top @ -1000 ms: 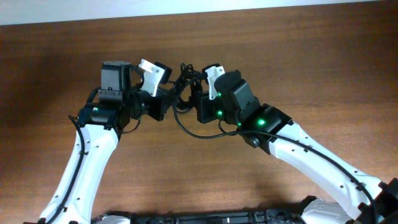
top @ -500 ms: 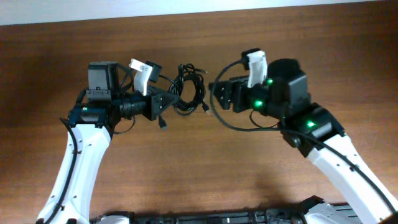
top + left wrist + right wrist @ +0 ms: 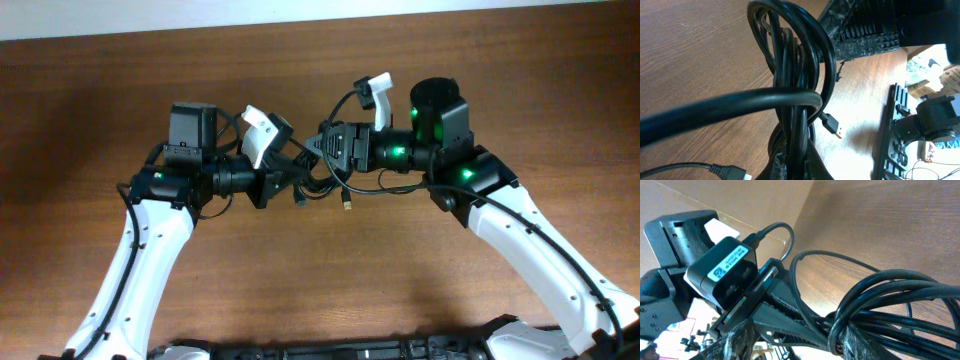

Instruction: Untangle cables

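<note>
The cables (image 3: 312, 178) are a knotted bundle of thin black cords hanging between the two arms above the table. My left gripper (image 3: 285, 180) is shut on the bundle; in the left wrist view the cords (image 3: 795, 100) rise out of its pinched fingers, gripper (image 3: 795, 162). A plug end (image 3: 832, 125) dangles to the right. My right gripper (image 3: 320, 155) stands open at the bundle's other side. In the right wrist view, gripper (image 3: 797, 345), the cables (image 3: 890, 292) loop round one of its fingers (image 3: 862, 342), and the left gripper's serrated tip lies between its jaws.
The wooden table (image 3: 330, 280) lies under both arms. Two plug ends (image 3: 347, 204) hang below the bundle. The left wrist camera (image 3: 722, 267) sits close in front of the right gripper. A black frame (image 3: 895, 130) stands at the table's near edge.
The right gripper opened, swung away to the right, then came back to the bundle. The left gripper kept its hold, drawing the cables left and then back toward the middle.
</note>
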Robot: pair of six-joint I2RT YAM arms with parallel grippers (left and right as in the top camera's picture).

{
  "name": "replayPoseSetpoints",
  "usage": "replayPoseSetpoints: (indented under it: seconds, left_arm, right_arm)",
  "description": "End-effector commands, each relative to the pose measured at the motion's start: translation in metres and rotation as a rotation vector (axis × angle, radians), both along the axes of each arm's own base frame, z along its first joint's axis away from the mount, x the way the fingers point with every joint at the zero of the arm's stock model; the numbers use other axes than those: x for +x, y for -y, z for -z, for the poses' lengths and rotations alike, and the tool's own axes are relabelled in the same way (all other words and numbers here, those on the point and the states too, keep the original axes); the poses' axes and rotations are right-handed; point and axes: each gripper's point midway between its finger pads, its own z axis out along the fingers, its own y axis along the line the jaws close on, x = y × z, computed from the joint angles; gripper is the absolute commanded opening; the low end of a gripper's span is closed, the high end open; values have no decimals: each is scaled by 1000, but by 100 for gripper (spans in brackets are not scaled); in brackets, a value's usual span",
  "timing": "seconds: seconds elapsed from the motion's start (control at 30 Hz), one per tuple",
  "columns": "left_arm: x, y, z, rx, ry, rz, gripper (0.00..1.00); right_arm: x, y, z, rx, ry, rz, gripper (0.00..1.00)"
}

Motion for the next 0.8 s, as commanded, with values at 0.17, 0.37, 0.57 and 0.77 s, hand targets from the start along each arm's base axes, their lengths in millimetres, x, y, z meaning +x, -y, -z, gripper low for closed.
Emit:
replayPoseSetpoints:
  seconds: [0.17,0.37,0.57,0.77]
  left_arm:
    - [-10,9,-15,-75,21,68,0]
    - [-33,39,-5,-8,68,193,0]
    - [-32,38,5,63,92,187,0]
    - [3,-9,40,436,297,124,0]
  right_arm:
    - [27,2,16,-23,-31,105,47]
    - [46,-23,-22,203,58,20,47]
    - [80,55,-41,263,96,85,48]
    - [62,67,-21,247,-25,-22,99]
